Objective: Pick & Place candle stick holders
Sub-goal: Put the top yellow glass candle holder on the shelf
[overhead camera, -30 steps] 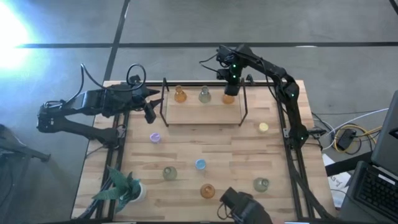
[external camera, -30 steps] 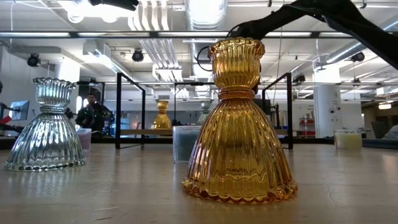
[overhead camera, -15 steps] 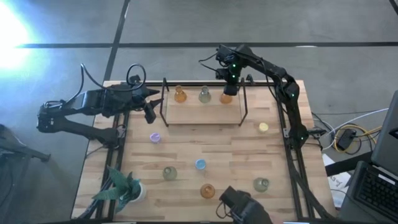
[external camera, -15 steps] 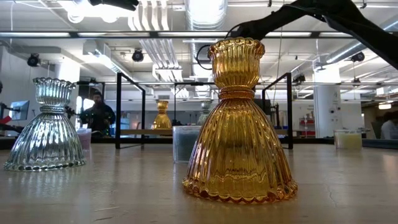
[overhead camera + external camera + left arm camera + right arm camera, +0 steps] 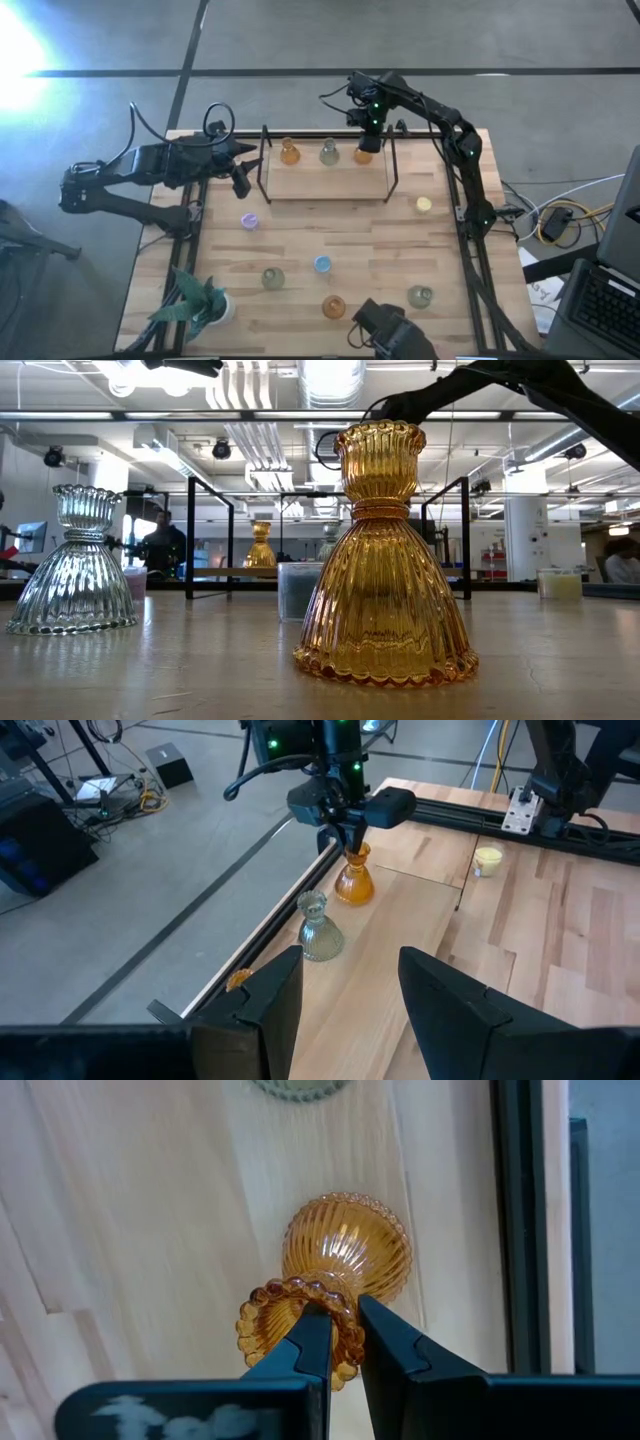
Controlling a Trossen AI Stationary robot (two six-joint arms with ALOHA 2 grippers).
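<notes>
Two dark arms reach over the slatted wooden table, the biggest thing in sight, and on its far half sits a raised pale board framed by thin black posts. At the near left corner a leafy green plant stands in its white pot. The right arm stretches from the table's right edge to the board, where the right gripper points down onto an amber holder; its fingers are pinched almost together on the beaded rim of the narrow neck, one inside and one outside. That holder is ribbed, translucent, bell-shaped below and flared on top, standing upright at the right end of a row of three on the board, next to a grey-green holder and another amber one. The left arm waits off the table's left edge, its left gripper standing part open with nothing between the fingers, aimed along the board. Scattered on the bare table are smaller pieces: a grey-green holder, an amber one and another greenish one near the front, then low round ones in blue, purple and yellow.
</notes>
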